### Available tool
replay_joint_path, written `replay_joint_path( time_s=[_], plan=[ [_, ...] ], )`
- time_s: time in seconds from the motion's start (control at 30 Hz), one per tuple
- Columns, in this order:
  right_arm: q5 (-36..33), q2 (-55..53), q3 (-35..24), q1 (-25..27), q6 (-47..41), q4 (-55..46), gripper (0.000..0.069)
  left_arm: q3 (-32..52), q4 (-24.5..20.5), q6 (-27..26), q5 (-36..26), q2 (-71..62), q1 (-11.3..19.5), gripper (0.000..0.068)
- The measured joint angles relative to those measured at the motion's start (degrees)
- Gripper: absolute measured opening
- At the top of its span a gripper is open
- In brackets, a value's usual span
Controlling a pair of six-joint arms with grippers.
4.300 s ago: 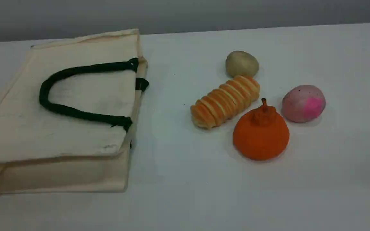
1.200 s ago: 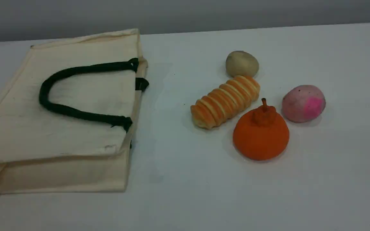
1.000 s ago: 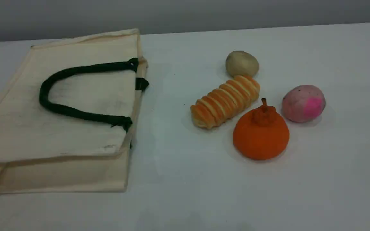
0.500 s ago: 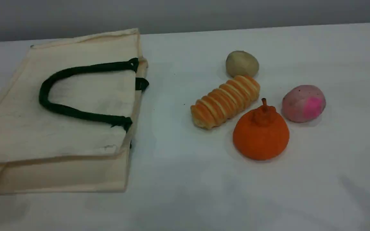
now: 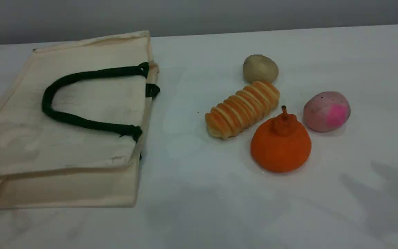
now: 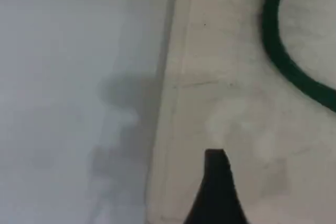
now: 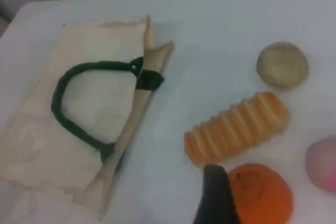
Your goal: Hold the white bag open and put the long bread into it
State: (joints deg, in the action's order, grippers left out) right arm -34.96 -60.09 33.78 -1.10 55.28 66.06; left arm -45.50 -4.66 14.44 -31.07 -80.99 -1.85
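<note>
So here's the setup. The left gripper (image 6: 216, 192) only shows one dark fingertip in its own camera, and that tip sits over the bag (image 6: 236, 93), close to the bag's long edge. Its jaws are spread wide with nothing in them. The view is too blurry to tell whether the tip touches the cloth. The green handle (image 6: 275, 51) curves ahead and off to the right of the tip, and bare table (image 6: 63, 77) runs along the left, past the bag's edge, with a soft grey shadow on it.

The right gripper (image 7: 216, 198) is also wide, again with just one fingertip showing and nothing held. The bread (image 7: 236, 128) is right ahead of that tip, lying on the table at a slant, its near end just past the tip. The orange fruit (image 7: 262, 195) sits just to the right of the tip, beside the bread. The beige lump (image 7: 282, 64) is further ahead and to the right, past the bread's far end. A pink ball (image 7: 323, 163) peeks in at the far right edge. The bag is well off ahead and to the left of this gripper, lying flat with its handle flopped on top and its mouth edge facing the bread.

The scene view agrees: the bread is out on the table between the lump and the fruit, apart from the bag.
</note>
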Motion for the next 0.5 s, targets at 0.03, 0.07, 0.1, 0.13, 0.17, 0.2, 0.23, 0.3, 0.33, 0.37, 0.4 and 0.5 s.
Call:
replay_joint_path(
  time_s=[0.03,0.07,0.1,0.13,0.17,0.2,0.23,0.3,0.33,0.37,0.4,0.5],
  plan=[
    [0.1,-0.8,0.4,0.0,0.5,0.3,0.0462,-0.1,0.0,0.0,0.8,-1.5,0.0,0.0485],
    [0.1,-1.8,1.1,0.0,1.0,0.6,0.0462,-0.5,0.0,0.0,1.4,-2.7,0.0,0.0485],
    [0.3,-2.9,1.8,0.0,1.3,1.3,0.0462,-0.9,0.0,0.0,2.0,-4.2,0.0,0.0485],
    [0.5,-3.7,2.6,0.0,1.4,1.8,0.0462,-1.4,0.0,-0.1,2.6,-5.7,0.0,0.0485],
    [0.5,-4.6,3.2,0.0,1.8,2.0,0.0462,-2.1,0.0,-0.1,2.6,-6.9,0.0,0.0485],
    [0.5,-5.5,4.0,-0.1,1.8,2.0,0.0462,-2.9,0.0,-0.1,2.6,-8.3,0.0,0.0485],
    [0.4,-6.3,4.7,-0.1,1.8,2.0,0.0462,-3.7,0.0,-0.1,2.6,-9.7,0.0,0.0485],
    [0.4,-7.5,5.6,-0.1,1.8,2.1,0.0462,-5.4,0.0,-0.1,2.6,-12.1,0.0,0.0485],
    [0.4,-8.1,5.8,-0.1,1.8,2.2,0.0462,-6.3,0.0,-0.1,2.6,-13.3,0.0,0.0485],
    [0.3,-8.5,5.8,-0.1,2.1,2.4,0.0462,-7.0,0.0,-0.1,2.9,-14.4,0.0,0.0485],
    [0.3,-8.9,5.8,-0.1,2.2,2.4,0.0462,-8.1,0.1,-0.1,3.0,-15.4,0.0,0.0485],
    [0.3,-9.7,5.8,-0.1,2.4,2.7,0.0462,-11.0,0.2,-0.1,3.0,-18.9,0.0,0.0484]
  ],
)
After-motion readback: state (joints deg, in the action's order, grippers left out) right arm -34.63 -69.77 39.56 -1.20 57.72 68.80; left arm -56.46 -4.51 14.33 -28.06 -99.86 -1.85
